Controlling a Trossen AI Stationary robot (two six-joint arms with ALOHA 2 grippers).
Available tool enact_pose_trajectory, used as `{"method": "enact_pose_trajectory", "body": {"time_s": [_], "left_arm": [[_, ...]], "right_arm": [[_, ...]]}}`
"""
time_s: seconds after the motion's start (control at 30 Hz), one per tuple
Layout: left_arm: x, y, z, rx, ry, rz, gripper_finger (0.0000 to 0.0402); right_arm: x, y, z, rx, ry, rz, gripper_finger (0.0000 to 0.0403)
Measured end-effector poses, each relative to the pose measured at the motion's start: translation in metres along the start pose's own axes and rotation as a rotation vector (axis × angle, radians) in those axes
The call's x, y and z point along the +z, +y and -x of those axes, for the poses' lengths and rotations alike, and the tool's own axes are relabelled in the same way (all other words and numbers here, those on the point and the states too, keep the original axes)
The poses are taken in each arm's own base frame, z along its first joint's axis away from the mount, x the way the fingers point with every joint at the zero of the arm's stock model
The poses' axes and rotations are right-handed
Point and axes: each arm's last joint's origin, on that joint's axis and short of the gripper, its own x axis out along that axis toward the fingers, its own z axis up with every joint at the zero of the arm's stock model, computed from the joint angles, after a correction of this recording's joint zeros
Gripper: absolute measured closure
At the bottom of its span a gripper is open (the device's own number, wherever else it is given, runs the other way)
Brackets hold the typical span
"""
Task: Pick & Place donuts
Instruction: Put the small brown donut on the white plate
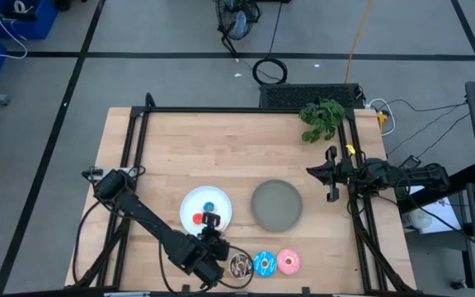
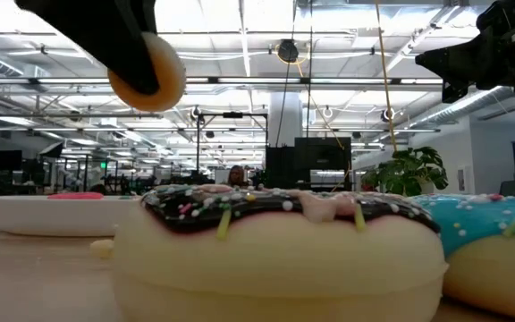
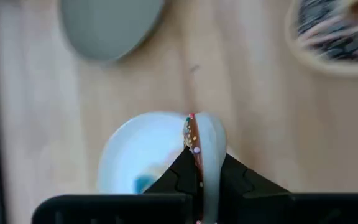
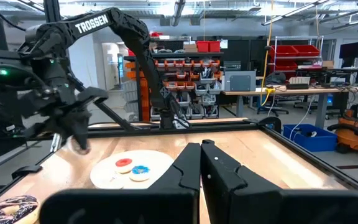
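I count three larger donuts in a row on the surface (image 1: 180, 140): sprinkled brown (image 1: 240, 264), blue (image 1: 264, 263), pink (image 1: 289, 262). Two tiny ones, red (image 1: 198, 219) and blue (image 1: 209, 206), lie on the white plate (image 1: 223, 216). My left claw (image 3: 196, 163) pinches a third tiny donut (image 3: 191, 134) edge-on above that plate. One grey plate (image 1: 276, 205) sits beside it. My right claw (image 4: 201, 163), fingers together, waits at the right edge.

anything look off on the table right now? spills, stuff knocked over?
Nothing stands out. The white plate holds a red donut and a blue donut; the grey plate is bare. Three larger donuts sit flat in a row near the front edge. The left gripper holds a tiny sprinkled donut on edge above the white plate.
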Motion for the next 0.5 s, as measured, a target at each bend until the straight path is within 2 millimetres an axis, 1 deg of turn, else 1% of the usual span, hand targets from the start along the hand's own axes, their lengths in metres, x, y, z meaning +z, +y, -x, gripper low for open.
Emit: {"method": "enact_pose_trajectory", "body": {"time_s": [0.13, 0.3, 0.37, 0.5], "left_arm": [[-0.007, 0.008, -0.005, 0.071, 0.063, 0.025, 0.0393], [-0.018, 0.014, -0.004, 0.133, 0.155, 0.036, 0.0376], [-0.025, 0.014, -0.004, 0.161, 0.2, 0.046, 0.0375], [-0.044, 0.015, -0.014, 0.231, 0.3, 0.058, 0.0393]], "right_arm": [[0.0, 0.0, 0.0, 0.0, 0.0, 0.0, 0.0403], [0.0, 0.0, 0.0, 0.0, 0.0, 0.0, 0.0403], [0.0, 0.0, 0.0, 0.0, 0.0, 0.0, 0.0403], [0.0, 0.0, 0.0, 0.0, 0.0, 0.0, 0.0403]]}}
